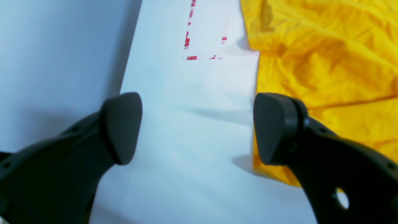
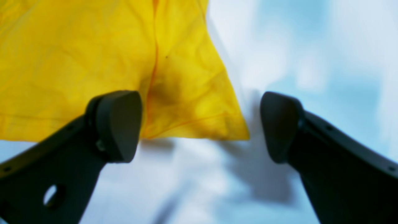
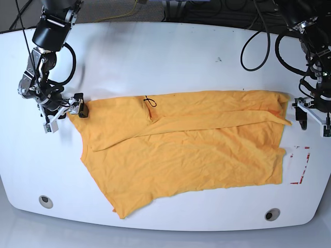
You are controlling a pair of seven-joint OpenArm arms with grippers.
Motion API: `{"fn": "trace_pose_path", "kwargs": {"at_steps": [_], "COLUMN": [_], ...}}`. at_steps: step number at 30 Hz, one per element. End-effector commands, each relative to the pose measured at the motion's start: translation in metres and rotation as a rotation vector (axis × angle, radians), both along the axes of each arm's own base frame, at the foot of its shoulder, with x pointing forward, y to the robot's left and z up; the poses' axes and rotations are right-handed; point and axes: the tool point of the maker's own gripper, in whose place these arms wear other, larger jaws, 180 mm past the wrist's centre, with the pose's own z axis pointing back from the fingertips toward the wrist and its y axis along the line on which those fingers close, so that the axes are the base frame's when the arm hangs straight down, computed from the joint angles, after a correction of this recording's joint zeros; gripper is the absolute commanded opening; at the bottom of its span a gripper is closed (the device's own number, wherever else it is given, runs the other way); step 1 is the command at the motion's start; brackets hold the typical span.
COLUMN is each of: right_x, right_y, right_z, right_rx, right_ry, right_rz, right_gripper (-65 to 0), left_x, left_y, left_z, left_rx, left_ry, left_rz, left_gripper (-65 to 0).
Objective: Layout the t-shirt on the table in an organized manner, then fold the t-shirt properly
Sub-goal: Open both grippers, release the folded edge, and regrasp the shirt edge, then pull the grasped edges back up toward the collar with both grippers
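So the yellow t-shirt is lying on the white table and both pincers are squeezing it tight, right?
Not quite. The t-shirt does lie on the table, but both wrist views show the left pincer and right pincer open, squeezing nothing.

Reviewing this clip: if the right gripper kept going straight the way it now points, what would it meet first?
Most likely the t-shirt: its corner lies between the right gripper's open jaws, on the table. Depth is unclear.
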Motion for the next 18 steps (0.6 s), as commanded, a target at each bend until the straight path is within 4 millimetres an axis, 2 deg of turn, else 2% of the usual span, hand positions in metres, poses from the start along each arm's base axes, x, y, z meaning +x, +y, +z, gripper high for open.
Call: {"fn": "trace_pose_path", "kwargs": {"at_steps": [1,3,9,13,18], "right_x": [0.0131,0.0132,0.0136,0.0125,0.0058], "right_y": [-0.0069,-0.0062,-0.0050,-0.0041,-0.0037], "right_z": [0.0184,0.0181,0.0185,0.0171,0.0112], "right_rx": [-0.007,-0.005,0.002,0.001,0.000], "right_ry": [-0.065,-0.065,-0.068,-0.061,-0.043], "right_rz": [-0.004,-0.004,-0.004,0.000,0.001], "right_gripper": [-14.6,-19.7,-45.7,-59.0,-61.0], "left_x": [0.0010,0.0001,-0.0013,-0.0017,-0.0011], "left_y": [0.0131,0.0149,0.0156,0.0155,0.0130], "left_z": [0.0199,0.0205,0.0188,0.0177,0.0145], "left_rx": [0.033,0.034,0.033,0.032,0.025], "left_ry": [-0.052,-0.054,-0.049,-0.045,-0.038], "left_rz": [0.027,0.032,0.034,0.033,0.026], "left_gripper": [-11.8,-11.8,-11.8,-11.8,-11.7]}}
